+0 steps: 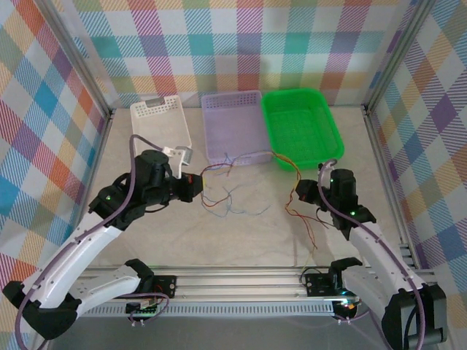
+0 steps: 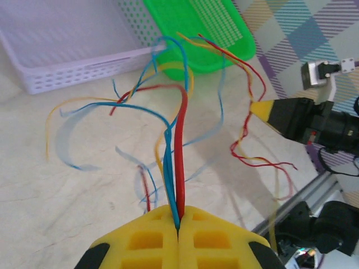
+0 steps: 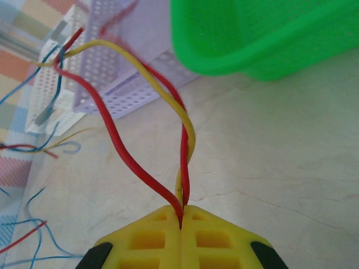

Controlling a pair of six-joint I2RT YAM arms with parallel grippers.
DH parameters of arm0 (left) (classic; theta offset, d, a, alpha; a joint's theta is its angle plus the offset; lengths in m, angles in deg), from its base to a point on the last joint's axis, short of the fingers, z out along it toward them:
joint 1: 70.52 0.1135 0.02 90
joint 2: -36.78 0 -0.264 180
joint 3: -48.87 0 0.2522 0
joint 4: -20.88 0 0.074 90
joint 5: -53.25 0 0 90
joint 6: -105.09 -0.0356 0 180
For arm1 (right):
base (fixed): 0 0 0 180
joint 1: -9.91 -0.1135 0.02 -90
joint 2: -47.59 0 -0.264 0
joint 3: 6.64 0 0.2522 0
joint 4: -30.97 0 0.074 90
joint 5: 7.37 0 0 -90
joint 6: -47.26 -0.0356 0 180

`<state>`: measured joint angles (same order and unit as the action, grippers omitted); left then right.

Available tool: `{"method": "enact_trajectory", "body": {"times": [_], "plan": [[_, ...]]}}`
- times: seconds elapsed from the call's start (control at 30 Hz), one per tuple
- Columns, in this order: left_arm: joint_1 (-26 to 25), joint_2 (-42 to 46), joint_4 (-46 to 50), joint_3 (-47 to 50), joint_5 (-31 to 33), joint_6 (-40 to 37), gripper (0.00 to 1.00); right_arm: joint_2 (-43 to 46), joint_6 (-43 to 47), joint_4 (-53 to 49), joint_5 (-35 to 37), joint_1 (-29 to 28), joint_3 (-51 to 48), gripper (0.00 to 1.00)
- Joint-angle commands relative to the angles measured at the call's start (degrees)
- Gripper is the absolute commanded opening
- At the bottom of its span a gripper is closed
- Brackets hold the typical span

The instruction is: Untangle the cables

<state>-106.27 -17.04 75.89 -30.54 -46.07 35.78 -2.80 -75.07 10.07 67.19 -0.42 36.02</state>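
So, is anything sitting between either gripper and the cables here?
Nothing visible does. The left gripper is shut on a bunch of blue, red and yellow cables, and the right gripper is shut on red and yellow strands. The purple basket and green basket lie beyond the strands, not in between.

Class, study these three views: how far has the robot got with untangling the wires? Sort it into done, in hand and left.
Done: each end is gripped. The left gripper is shut on blue and red wires, the right gripper on red and yellow ones. In hand: the bundle stretches between the two. Left: the strands cross in a knot by the purple basket; nothing looks sorted out yet.
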Motion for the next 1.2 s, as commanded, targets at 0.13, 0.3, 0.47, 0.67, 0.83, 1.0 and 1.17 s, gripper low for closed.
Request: {"method": "enact_trajectory", "body": {"times": [0.13, 0.3, 0.47, 0.67, 0.83, 1.0, 1.17], "plan": [[2.64, 5.19, 7.95, -2.30, 7.95, -2.70, 0.00, 2.92, -1.01, -3.98, -4.54, 6.81, -0.51, 0.00], [3.62, 8.76, 7.63, -1.01, 13.83, -1.79, 0.00, 7.13, 1.40, -6.55, -3.81, 6.86, 1.45, 0.00], [4.28, 11.46, 7.10, -0.08, 17.80, -1.31, 0.00, 10.11, 3.29, -10.40, -2.62, 6.95, 4.82, 0.00], [4.92, 10.29, 7.68, 0.83, 23.13, 0.68, 0.00, 16.23, 4.54, -7.38, -6.32, 6.90, 6.70, 0.00], [6.03, 10.73, 7.89, 1.17, 26.67, 0.82, 0.00, 17.21, 7.33, -12.34, -4.25, 6.90, 13.23, 0.00], [6.13, 11.15, 5.24, 2.95, 23.98, 2.13, 0.00, 13.31, 6.90, -7.89, -19.66, 6.73, 15.52, 0.00], [6.18, 10.76, 2.01, 3.06, 21.24, 3.30, 0.00, 9.52, 9.87, -6.47, -29.05, 4.25, 16.21, 0.00]]}}
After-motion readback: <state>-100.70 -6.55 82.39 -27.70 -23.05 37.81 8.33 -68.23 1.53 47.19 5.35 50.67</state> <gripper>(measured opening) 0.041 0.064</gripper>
